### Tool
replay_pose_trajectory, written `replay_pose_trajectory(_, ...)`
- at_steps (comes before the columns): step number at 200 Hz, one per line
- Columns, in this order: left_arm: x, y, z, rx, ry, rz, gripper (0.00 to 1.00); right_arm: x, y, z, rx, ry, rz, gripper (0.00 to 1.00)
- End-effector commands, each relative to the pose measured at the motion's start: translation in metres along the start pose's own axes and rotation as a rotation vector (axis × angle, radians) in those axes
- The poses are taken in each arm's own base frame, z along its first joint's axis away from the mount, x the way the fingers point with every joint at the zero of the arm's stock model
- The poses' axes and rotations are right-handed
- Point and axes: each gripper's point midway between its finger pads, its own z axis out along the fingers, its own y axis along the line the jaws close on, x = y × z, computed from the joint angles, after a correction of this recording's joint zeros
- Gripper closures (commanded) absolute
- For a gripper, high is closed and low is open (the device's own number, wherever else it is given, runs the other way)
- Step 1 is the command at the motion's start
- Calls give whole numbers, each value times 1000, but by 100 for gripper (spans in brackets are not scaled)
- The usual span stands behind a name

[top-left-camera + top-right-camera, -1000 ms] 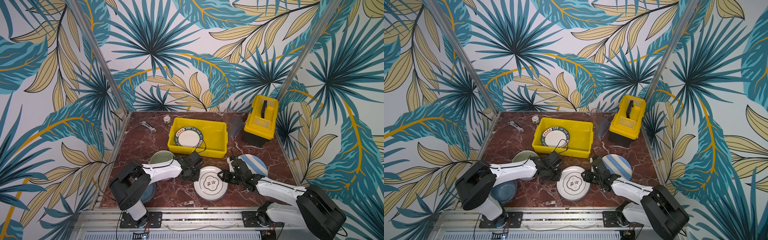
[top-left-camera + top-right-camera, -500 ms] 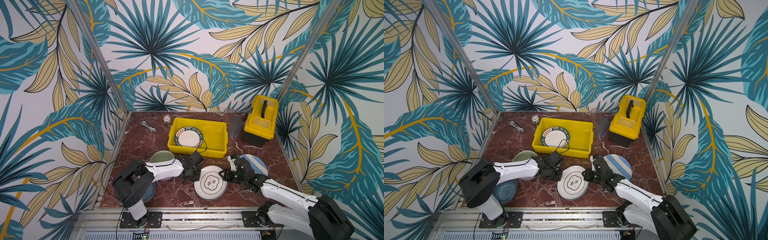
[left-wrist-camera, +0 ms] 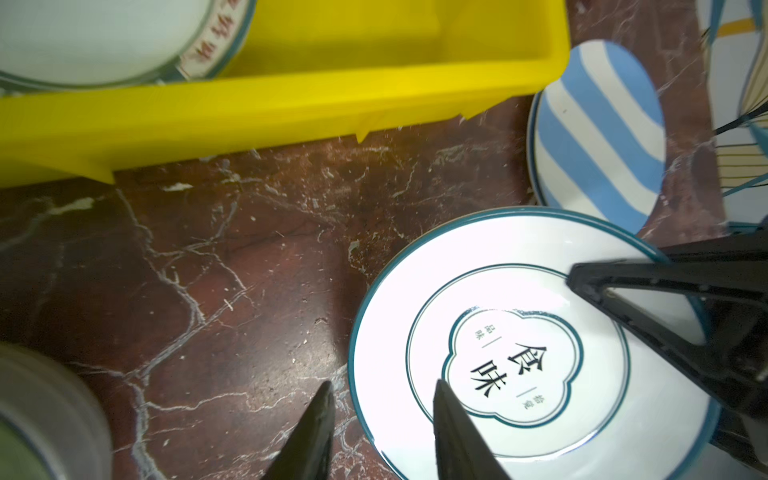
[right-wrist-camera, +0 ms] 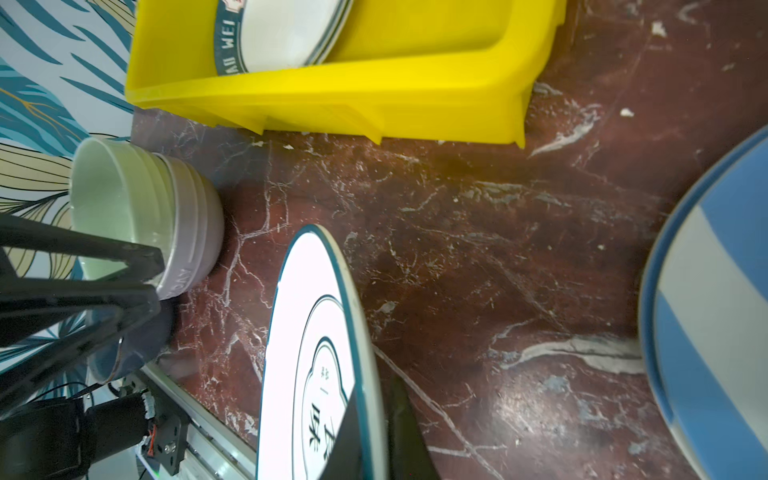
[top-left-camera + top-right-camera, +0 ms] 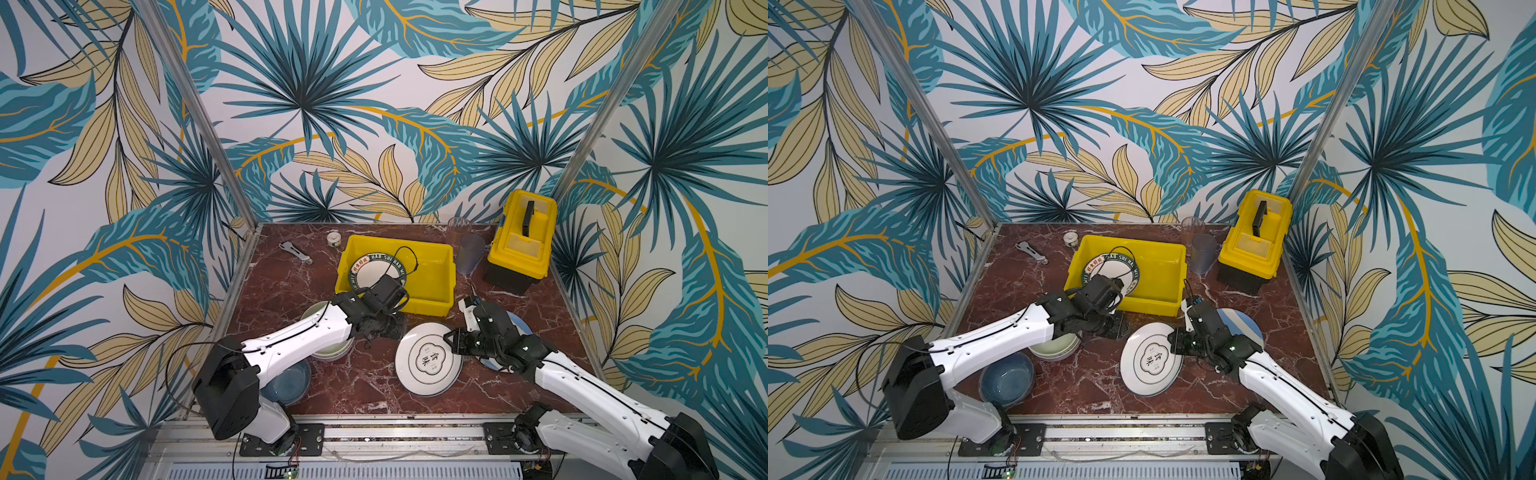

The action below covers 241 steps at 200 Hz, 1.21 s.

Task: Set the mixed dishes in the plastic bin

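Observation:
A white plate with a printed design sits tilted near the table's front, its right rim raised. My right gripper is shut on that rim. My left gripper is open; its fingers hover over the plate's left rim without touching it. The plastic bin stands just behind and holds a white plate with a lettered rim. A blue-and-cream striped plate lies under my right arm. A pale green bowl nested in a lilac bowl and a blue bowl sit under my left arm.
Two clear tumblers stand between the bin and a yellow toolbox at the back right. A metal wrench and a small tape roll lie at the back left. Patterned walls close in three sides.
My right gripper has shut on the printed plate's right rim and tipped it up. My left gripper has opened above the plate's left rim.

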Motion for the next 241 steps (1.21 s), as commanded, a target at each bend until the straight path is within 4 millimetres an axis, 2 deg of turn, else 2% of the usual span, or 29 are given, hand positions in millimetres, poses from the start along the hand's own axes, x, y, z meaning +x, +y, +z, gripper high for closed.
replay_pose_trajectory(1,-2,20,-20,-21,4,-19,59,-19,22,-20,-28,-20,-59,97)
replay_pose_trajectory(31,-11,51,-41,-90,-50,-39,54,-42,44,-37,-55,-44,-95,98)
replay_pose_trajectory(54,-18,79,-51,-143,-95,-81,50,-69,58,-47,-40,-93,-125,99)
replay_pose_trajectory(98,-38,122,-71,-223,-174,-145,44,-120,71,-47,1,-197,-130,100)
replay_pose_trajectory(111,-47,134,-74,-247,-190,-156,41,-137,76,-41,-23,-240,-109,100)
replay_pose_trajectory(132,-63,146,-77,-271,-202,-151,28,-163,84,-31,-48,-286,-69,100)
replay_pose_trajectory(184,-104,182,-71,-322,-208,-169,30,-224,100,-7,-32,-371,-37,100)
replay_pose_trajectory(213,-115,200,-58,-314,-185,-183,34,-243,90,14,20,-410,19,100)
replay_pose_trajectory(241,-119,215,-44,-304,-149,-192,38,-248,86,46,25,-386,48,100)
